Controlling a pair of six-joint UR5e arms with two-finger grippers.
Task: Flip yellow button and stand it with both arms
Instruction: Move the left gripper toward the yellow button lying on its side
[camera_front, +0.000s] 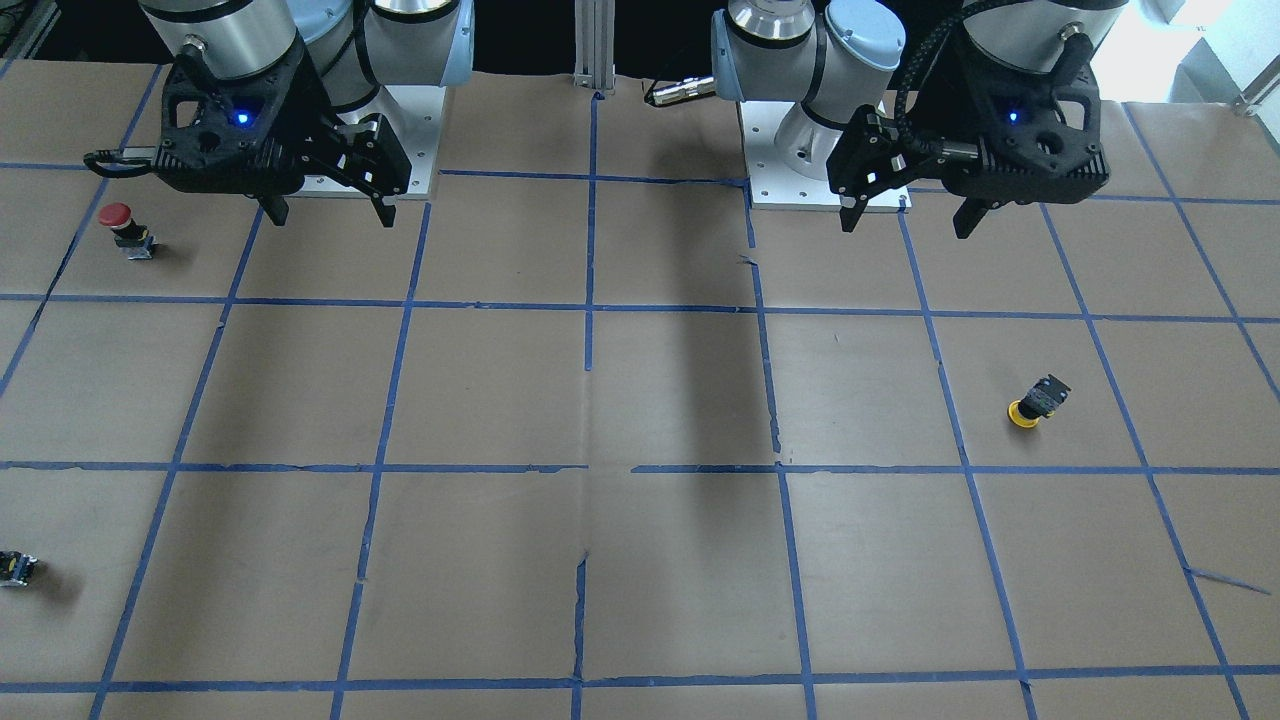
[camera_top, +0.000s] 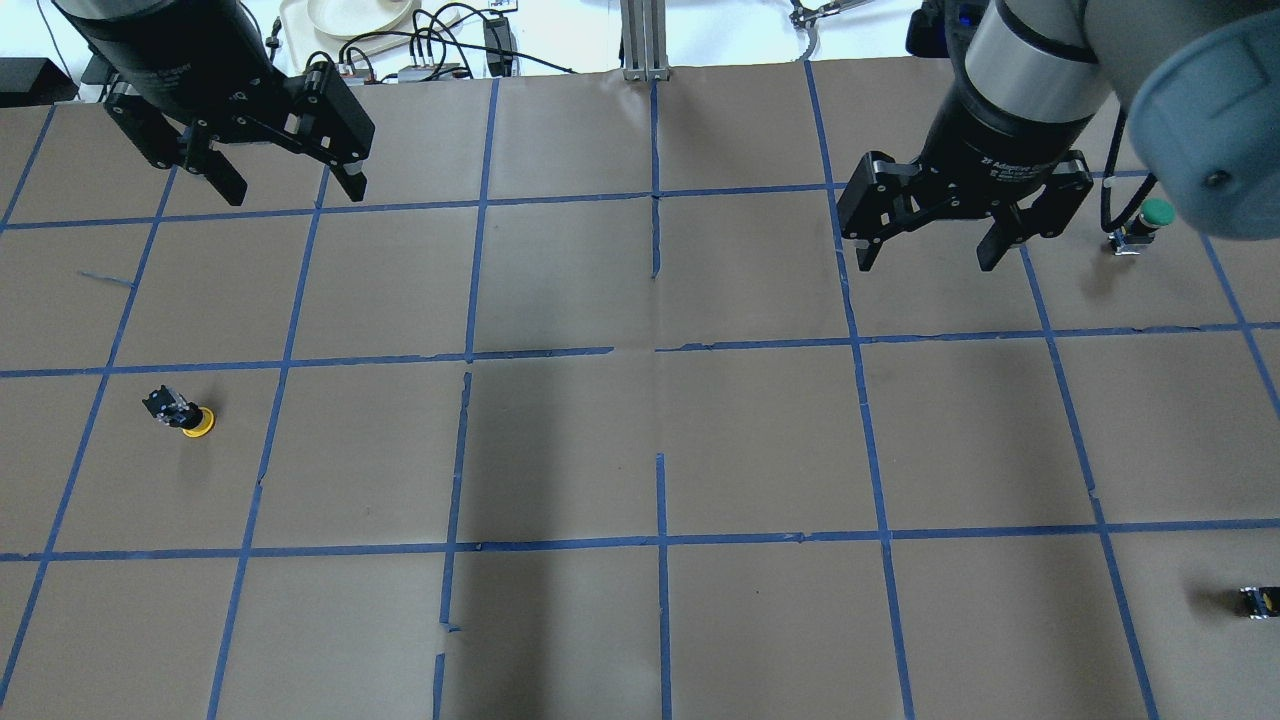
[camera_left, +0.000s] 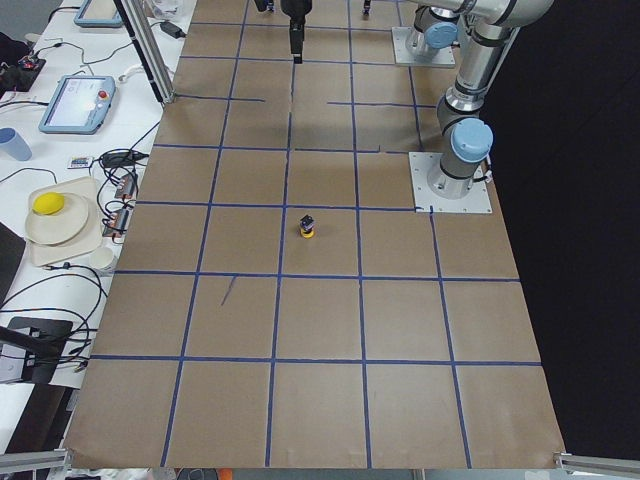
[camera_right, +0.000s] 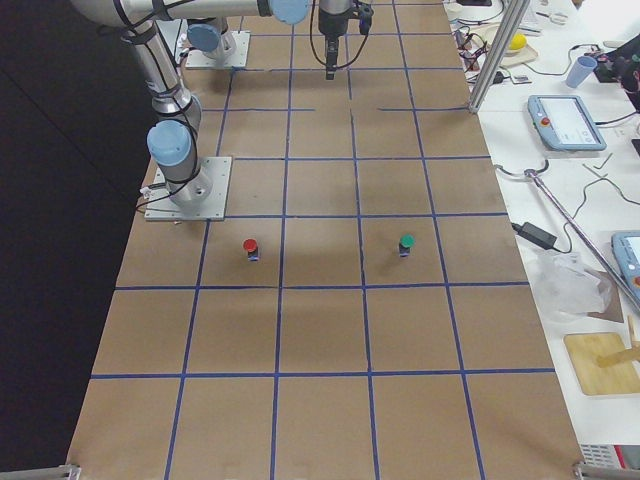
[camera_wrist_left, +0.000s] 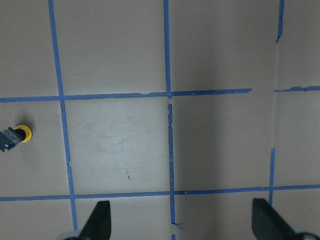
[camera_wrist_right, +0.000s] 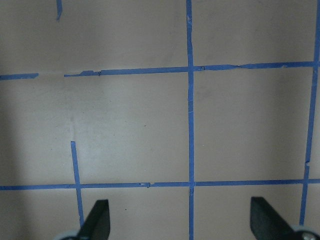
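Observation:
The yellow button (camera_front: 1035, 402) rests on its yellow cap with the black body up, alone in a taped square on my left side. It also shows in the overhead view (camera_top: 181, 413), the exterior left view (camera_left: 308, 228) and at the left edge of the left wrist view (camera_wrist_left: 15, 137). My left gripper (camera_top: 292, 192) hangs open and empty high above the table, well behind the button; it also shows in the front view (camera_front: 906, 225). My right gripper (camera_top: 928, 262) is open and empty over the far right side, and in the front view (camera_front: 332, 217).
A red button (camera_front: 122, 228) stands near my right arm's base. A green button (camera_top: 1145, 222) stands at the far right. The red button's black body shows at the right edge of the overhead view. The brown paper table (camera_top: 650, 440) carries a blue tape grid.

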